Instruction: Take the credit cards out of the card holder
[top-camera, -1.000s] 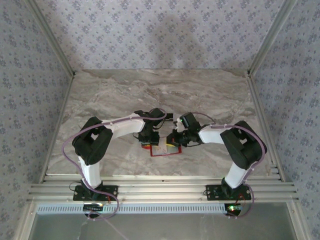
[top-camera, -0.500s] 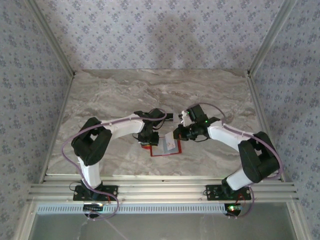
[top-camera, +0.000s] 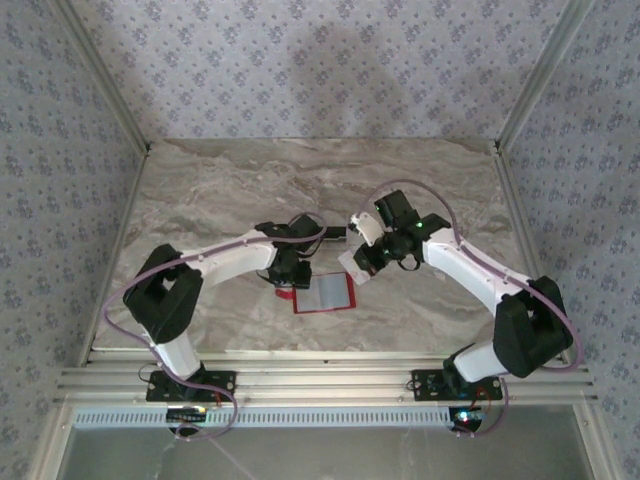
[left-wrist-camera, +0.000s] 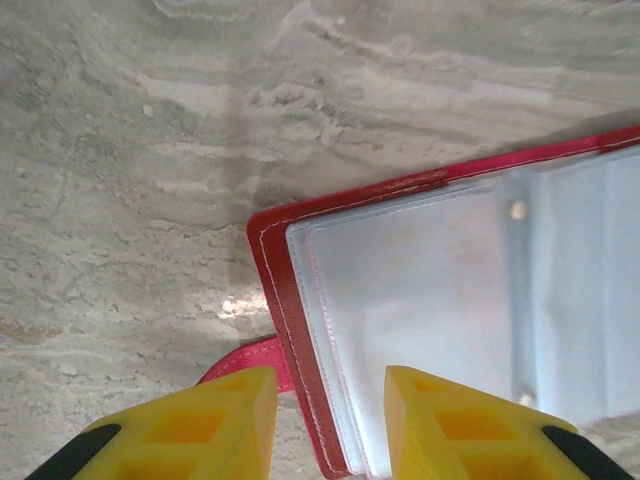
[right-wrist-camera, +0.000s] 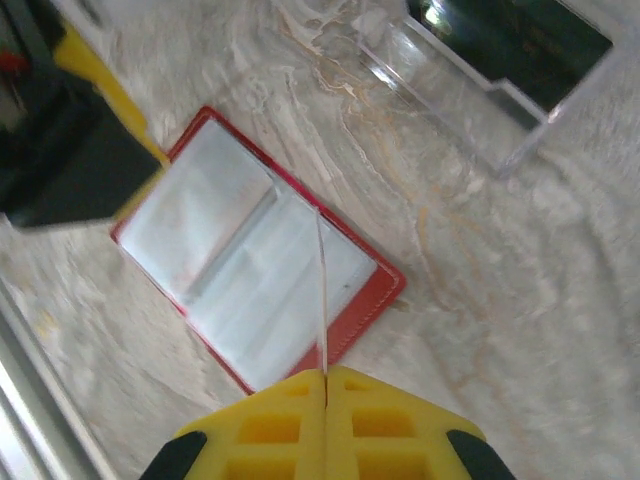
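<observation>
A red holder (top-camera: 325, 295) lies open and flat on the grey marble-patterned counter (top-camera: 230, 190), close to the middle of its near edge. It is a thin bifold with stitched red edging and cloudy, glossy clear pockets inside. From the left wrist view a small red tab (left-wrist-camera: 245, 362) sticks out of its side, and its right part is cut off by the frame.

The left hand (left-wrist-camera: 325, 420) has blocky yellow fingers (left-wrist-camera: 205, 425) set moderately apart over the holder's (left-wrist-camera: 420, 290) tabbed edge, the red border running into the gap between them. Whether they touch it cannot be told. From above, the left hand (top-camera: 287, 285) sits at the holder's left end, partly hiding it.

The right hand (right-wrist-camera: 325, 378) is closed, its yellow fingers pinching the cards (right-wrist-camera: 322, 290). They appear edge-on as one thin pale line above the open holder (right-wrist-camera: 250, 265), so their count and faces cannot be made out. From above, the right hand (top-camera: 364, 260) hangs just past the holder's far right corner with a small pale patch, the cards (top-camera: 350, 263), at its tip.

Farther toward the far edge, a clear tray (right-wrist-camera: 470, 95) of hard transparent plastic with a notched rim rests on the counter, its top cut off.
</observation>
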